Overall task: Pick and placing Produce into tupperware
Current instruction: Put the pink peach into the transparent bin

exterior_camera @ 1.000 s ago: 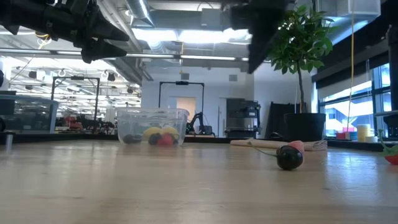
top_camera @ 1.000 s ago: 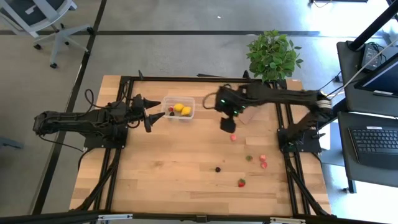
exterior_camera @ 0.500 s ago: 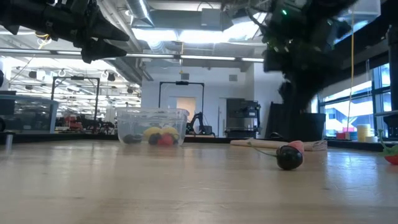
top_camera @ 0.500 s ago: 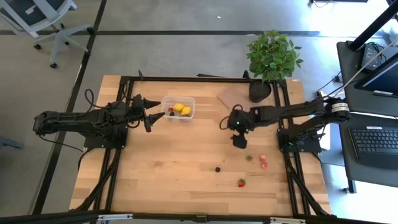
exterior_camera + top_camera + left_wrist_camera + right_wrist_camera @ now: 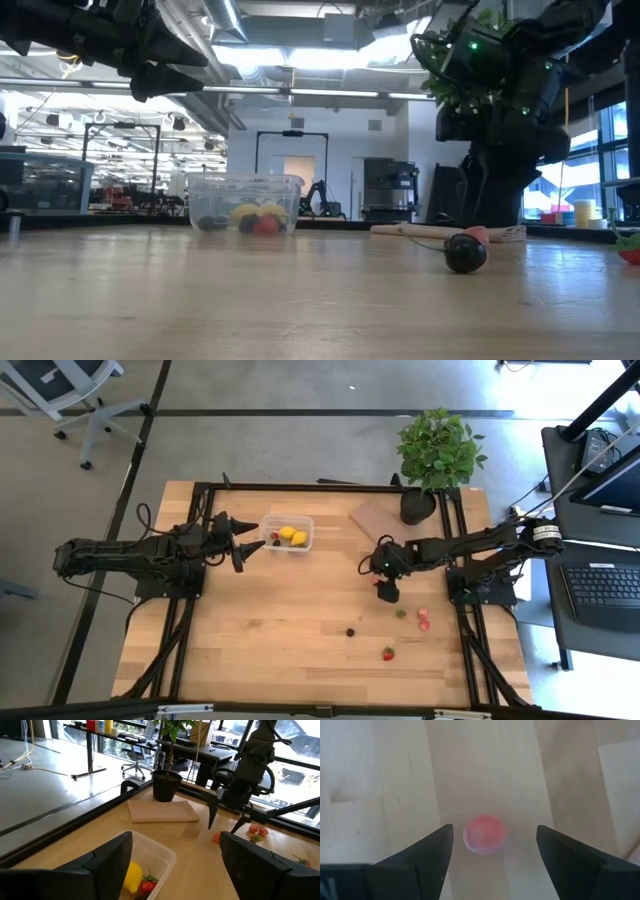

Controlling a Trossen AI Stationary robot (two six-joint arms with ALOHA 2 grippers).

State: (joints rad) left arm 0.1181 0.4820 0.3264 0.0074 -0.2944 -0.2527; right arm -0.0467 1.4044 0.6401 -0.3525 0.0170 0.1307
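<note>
table: pale wooden plank tabletop (image 5: 270, 640) with a black frame; wide bare wood along the near half.
plant: leafy green potted plant (image 5: 437, 452) at the far right corner, flat brown board (image 5: 377, 520) beside it.
my left gripper (image 5: 250, 546): fingers apart, holding nothing, just beside the clear plastic tupperware (image 5: 287, 535).
my right gripper (image 5: 492, 851): fingers wide apart, pointing down over a small pink-red round piece (image 5: 485, 834), not touching it.
tupperware: far centre-left, with yellow and red pieces inside.
loose produce: dark berry (image 5: 350, 631), red strawberry (image 5: 388, 653), small green piece (image 5: 401, 613) on the near right.
</note>
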